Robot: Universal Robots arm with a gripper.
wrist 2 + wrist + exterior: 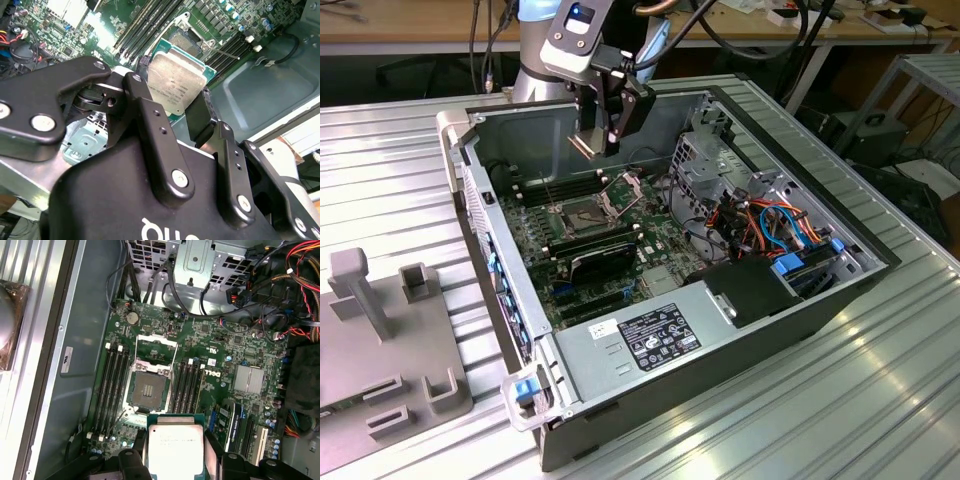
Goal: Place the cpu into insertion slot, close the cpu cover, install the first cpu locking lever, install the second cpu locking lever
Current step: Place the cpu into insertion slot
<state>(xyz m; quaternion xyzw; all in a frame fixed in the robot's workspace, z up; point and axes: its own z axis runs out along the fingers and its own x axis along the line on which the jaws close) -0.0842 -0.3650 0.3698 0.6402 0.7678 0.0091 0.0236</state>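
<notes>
My gripper (603, 138) hangs upper centre of the exterior view, clamped on the cpu (585, 144) — the first wrist view bares the insertion slot (148, 390), uncovered.

Open air lies above the bare socket (149, 390), where the gripper (597, 142) hangs clamped on the chip (175, 447). The raised cover (156, 346) stands at one edge of the socket, and memory slots (114, 385) flank it closely. A drive cage (705, 150) and cables (768, 215) crowd the exterior view's right.
</notes>
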